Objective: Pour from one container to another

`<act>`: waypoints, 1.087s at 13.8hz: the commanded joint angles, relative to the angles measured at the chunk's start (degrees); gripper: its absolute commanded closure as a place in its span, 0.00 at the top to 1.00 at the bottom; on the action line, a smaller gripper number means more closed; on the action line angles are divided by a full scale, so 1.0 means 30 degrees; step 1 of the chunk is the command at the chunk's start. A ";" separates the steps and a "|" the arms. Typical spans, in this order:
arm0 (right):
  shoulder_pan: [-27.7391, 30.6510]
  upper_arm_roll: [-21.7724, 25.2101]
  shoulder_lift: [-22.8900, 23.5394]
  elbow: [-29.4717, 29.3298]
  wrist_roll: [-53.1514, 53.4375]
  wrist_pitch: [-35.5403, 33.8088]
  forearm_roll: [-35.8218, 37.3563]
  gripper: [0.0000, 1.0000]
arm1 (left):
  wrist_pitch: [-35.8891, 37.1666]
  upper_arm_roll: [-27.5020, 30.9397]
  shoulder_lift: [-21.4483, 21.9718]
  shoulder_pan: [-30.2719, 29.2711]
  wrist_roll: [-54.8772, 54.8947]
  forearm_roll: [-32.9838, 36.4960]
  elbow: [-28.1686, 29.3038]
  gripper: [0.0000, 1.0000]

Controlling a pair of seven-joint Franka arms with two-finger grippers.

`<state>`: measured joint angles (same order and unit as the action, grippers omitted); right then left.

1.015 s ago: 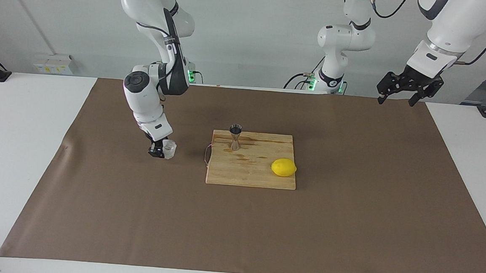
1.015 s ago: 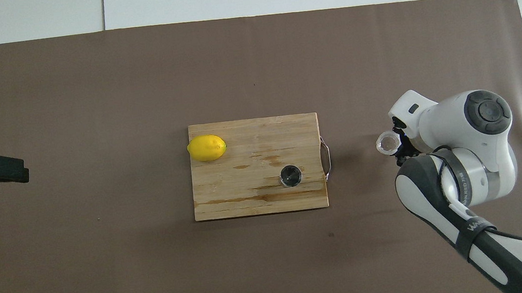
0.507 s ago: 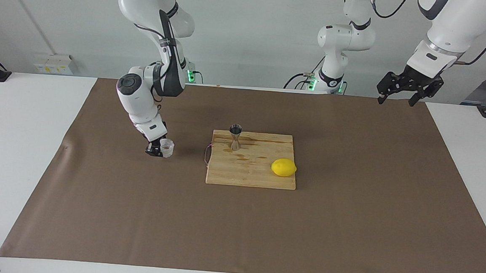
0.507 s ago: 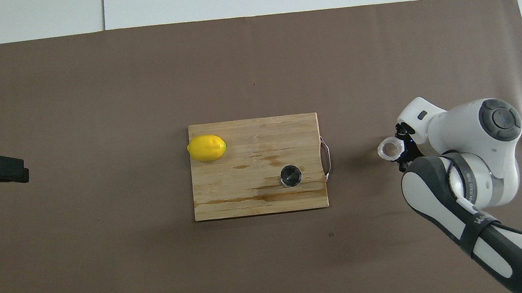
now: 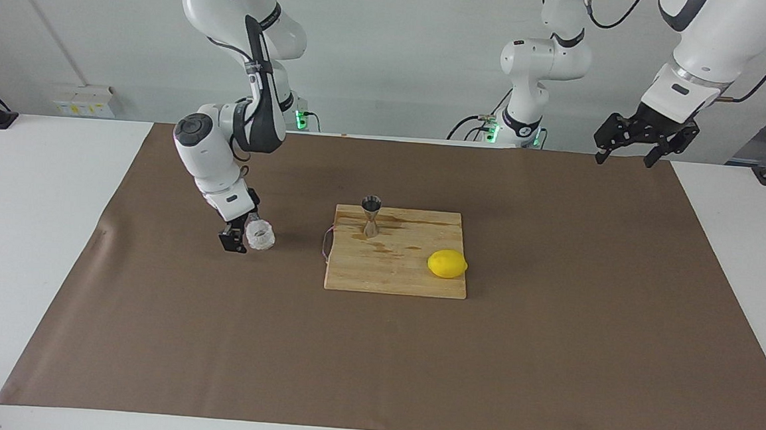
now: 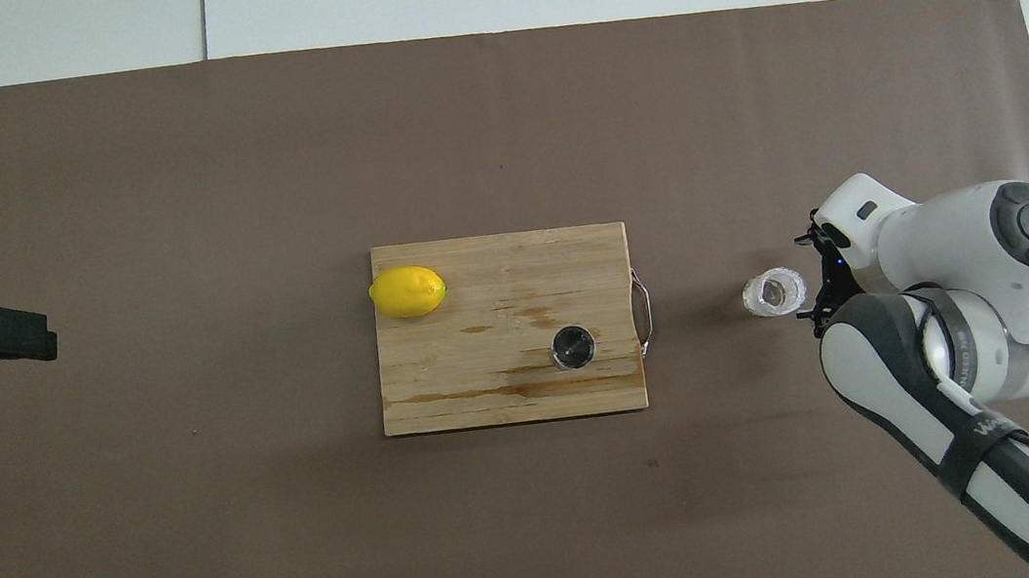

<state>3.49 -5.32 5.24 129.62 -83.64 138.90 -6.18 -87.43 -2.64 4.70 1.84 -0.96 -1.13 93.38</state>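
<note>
Standing upright on the brown mat (image 5: 547, 358), well inside its edges, the clear glass cup (image 5: 260, 237) sits toward the right arm's end, apart from the cutting board (image 5: 396, 272). The right gripper (image 5: 238, 238) is just beside it, fingers spread, holding nothing. The metal jigger (image 5: 370, 215) and a lemon (image 5: 447, 264) rest on the board. The left gripper (image 5: 628, 153) waits raised over the mat's edge, open and empty.

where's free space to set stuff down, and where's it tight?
Bare brown mat on the cutting board's side away from the robots. Board bare between jigger and lemon. Tight: right gripper beside glass cup.
</note>
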 commanded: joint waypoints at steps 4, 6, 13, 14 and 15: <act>0.0421 -0.0073 -0.3647 -0.1576 0.4715 -0.3901 -0.0111 1.00 | 0.0109 -0.0086 0.0542 -0.0202 0.0174 0.0173 0.0513 1.00; 0.0420 -0.0073 -0.3828 -0.2828 0.8120 -0.5186 0.0882 1.00 | 0.0109 -0.0086 0.0542 -0.0202 0.0174 0.0173 0.0513 1.00; -0.0925 -0.0278 -0.2338 -0.9360 2.3021 -1.0433 0.2498 1.00 | 0.0109 -0.0086 0.0542 -0.0202 0.0174 0.0173 0.0513 1.00; -0.1014 -0.0278 -0.2015 -1.0385 2.5396 -1.1280 0.2498 1.00 | 0.0109 -0.0086 0.0542 -0.0202 0.0174 0.0173 0.0513 1.00; -0.1189 -0.0278 -0.1548 -1.1526 2.7189 -1.2536 0.2498 1.00 | 0.0109 -0.0086 0.0542 -0.0202 0.0174 0.0173 0.0513 1.00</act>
<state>0.31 -5.94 -3.64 102.95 -11.92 107.09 0.43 -87.43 -2.64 4.70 1.84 -0.96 -1.13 93.38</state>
